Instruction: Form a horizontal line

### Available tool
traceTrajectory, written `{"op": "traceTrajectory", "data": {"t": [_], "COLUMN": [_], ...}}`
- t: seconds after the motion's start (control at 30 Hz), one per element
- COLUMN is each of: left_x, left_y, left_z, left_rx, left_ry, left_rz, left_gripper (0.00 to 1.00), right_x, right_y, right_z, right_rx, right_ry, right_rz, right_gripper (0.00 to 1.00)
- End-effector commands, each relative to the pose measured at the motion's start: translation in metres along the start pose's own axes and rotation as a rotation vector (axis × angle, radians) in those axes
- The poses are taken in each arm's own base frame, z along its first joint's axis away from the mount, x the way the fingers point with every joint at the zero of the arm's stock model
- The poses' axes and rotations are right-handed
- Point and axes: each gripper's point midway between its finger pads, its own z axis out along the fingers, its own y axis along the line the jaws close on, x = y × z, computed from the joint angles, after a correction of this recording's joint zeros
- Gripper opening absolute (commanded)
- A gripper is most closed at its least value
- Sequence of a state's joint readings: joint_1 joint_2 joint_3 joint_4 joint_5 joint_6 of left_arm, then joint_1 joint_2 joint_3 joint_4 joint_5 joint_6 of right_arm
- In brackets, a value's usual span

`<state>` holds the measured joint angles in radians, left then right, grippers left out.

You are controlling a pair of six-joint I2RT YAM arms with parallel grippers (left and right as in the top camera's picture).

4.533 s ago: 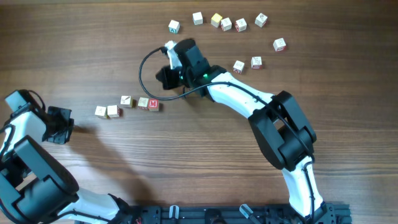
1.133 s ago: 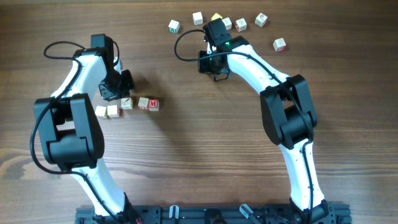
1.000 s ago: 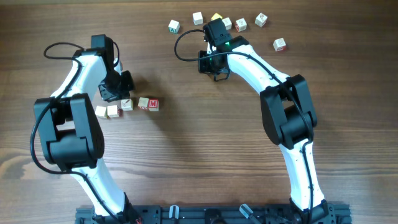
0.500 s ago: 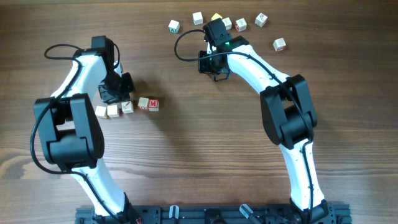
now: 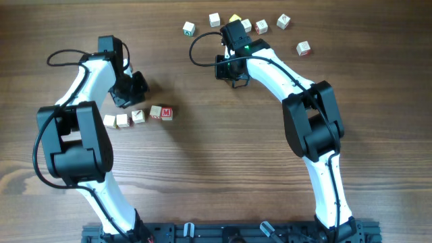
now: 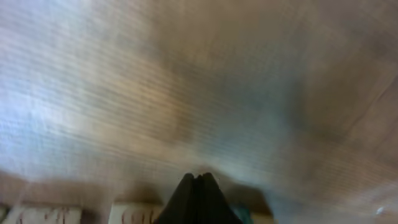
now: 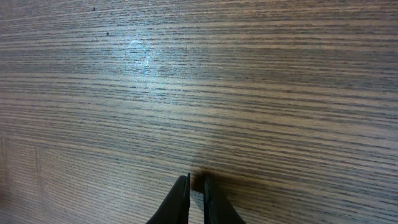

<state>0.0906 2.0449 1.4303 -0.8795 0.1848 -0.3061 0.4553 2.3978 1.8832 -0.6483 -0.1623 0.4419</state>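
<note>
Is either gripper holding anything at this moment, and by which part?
Nothing is held. The left gripper is shut and empty near the row of cubes; the right gripper is shut over the table, also empty.

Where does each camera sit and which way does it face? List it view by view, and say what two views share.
Overhead: fixed above the table, facing straight down; both arms show, left gripper by the row of cubes, right gripper near the loose cubes.
Left wrist: faces down at blurred wood; its own shut fingers show at the bottom.
Right wrist: faces down at bare wood grain; its nearly shut fingers show.
Shared: overhead and left wrist both catch the row's pale cubes.
</note>
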Motion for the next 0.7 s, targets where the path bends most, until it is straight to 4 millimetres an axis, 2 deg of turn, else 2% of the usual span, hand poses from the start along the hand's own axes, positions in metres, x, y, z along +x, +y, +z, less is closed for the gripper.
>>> {"op": "traceTrajectory", "data": {"t": [0.0,0.33,0.67], "left_x": [0.014,0.034,0.044], "left_y": [0.002,0.010,0.014], "left_z": [0.004,0.003,0.001], "left_rx": [0.000,-0.032,-0.049], "left_ry": [0.063,0.143,0.185], "left_rz": [-0.028,-0.046,-0.051], "left_gripper": [0.04,0.04,0.04], "right_x": [0.024,0.024,0.024], "right_y": [-0.022,-0.022,-0.023], "right_z": [0.023,0.023,0.022], "right_rx": [0.076,0.076,0.080], "right_ry": [0.058,0.058,0.057], "right_rz": [0.015,0.013,0.013], "right_gripper": [0.11,0.11,0.10]}}
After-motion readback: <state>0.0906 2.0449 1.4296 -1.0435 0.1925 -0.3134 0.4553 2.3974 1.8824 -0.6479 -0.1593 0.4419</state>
